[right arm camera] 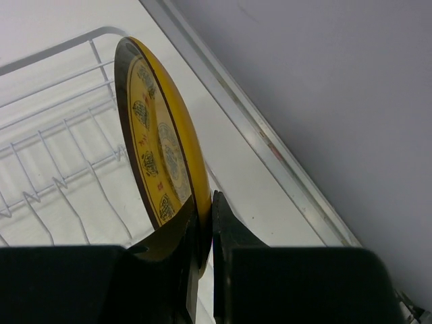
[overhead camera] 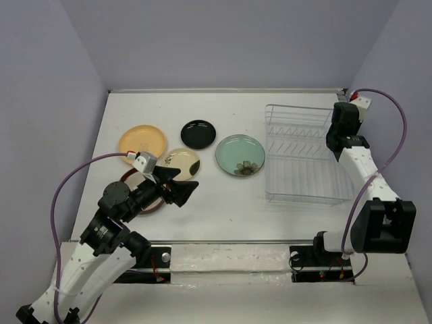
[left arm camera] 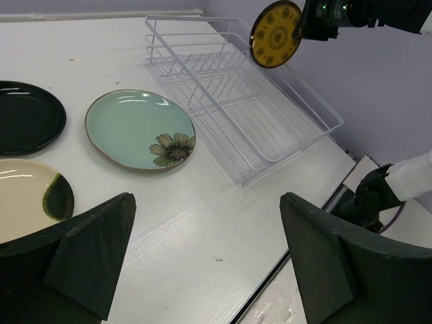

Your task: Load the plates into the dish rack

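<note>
My right gripper (right arm camera: 206,209) is shut on the rim of the amber-brown patterned plate (right arm camera: 158,135) and holds it upright, on edge, above the far right end of the dish rack (right arm camera: 54,135). The left wrist view shows that plate (left arm camera: 275,34) raised over the white wire rack (left arm camera: 236,94). In the top view the rack (overhead camera: 304,155) stands at the right, with my right gripper (overhead camera: 339,125) over its far right corner. My left gripper (left arm camera: 208,202) is open and empty above bare table. Its place in the top view (overhead camera: 187,178) is near the cream plate (overhead camera: 181,162).
The orange-yellow plate (overhead camera: 142,142), the black plate (overhead camera: 198,134) and the teal flower plate (overhead camera: 240,154) lie flat left of the rack. The plate with the red-brown rim (overhead camera: 133,179) lies partly under my left arm. The table's near edge (left arm camera: 304,236) is well below my left gripper.
</note>
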Robot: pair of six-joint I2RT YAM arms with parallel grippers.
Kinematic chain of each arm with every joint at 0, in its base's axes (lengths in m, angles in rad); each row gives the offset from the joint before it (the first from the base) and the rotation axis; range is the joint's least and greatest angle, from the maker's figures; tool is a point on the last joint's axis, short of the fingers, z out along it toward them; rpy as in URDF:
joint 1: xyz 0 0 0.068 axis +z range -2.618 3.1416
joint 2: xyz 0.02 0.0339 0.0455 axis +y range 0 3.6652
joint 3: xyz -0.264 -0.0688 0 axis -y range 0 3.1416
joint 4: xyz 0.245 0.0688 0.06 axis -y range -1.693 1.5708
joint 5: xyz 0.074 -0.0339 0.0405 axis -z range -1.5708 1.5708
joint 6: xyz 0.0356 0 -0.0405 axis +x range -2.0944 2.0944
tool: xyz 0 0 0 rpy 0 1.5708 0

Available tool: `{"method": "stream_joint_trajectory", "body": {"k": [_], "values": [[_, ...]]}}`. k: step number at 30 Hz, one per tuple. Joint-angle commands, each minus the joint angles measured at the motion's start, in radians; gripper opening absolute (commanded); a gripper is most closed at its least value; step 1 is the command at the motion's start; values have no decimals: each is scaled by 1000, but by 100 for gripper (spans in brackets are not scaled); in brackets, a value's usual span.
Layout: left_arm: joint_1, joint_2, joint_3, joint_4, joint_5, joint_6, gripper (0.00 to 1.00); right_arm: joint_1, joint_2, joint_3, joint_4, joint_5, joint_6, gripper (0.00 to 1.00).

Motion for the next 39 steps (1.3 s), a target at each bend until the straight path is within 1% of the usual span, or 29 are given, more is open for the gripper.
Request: {"method": "stream_joint_trajectory", "body": {"k": [1,4,5,12,15,19,24,28,33,39], "values": [[-30,0,-2,26,10,11,99,-15,-16,33,124,36,-119,7],[-39,4,-2,25,3,11,99,-15,-14,53,142,38,-135,7],[-43,6,-2,25,2,11,99,-15,-16,58,141,26,-169,7],[-46,11,-1,22,-10,11,99,-15,10,41,138,-112,-192,7],[-46,23,1,19,-20,11,99,-15,47,45,135,-102,-204,7],[-46,34,2,17,-24,11,99,-15,87,51,138,-38,-217,7],[-44,50,1,17,-24,11,99,-15,41,76,139,-31,-207,7],[-44,63,2,17,-21,11,99,-15,-5,104,139,19,-223,7],[-43,63,2,16,-24,11,99,-33,-10,79,143,13,-221,7],[-43,58,2,16,-26,10,99,-52,62,38,147,-5,-200,7]]}}
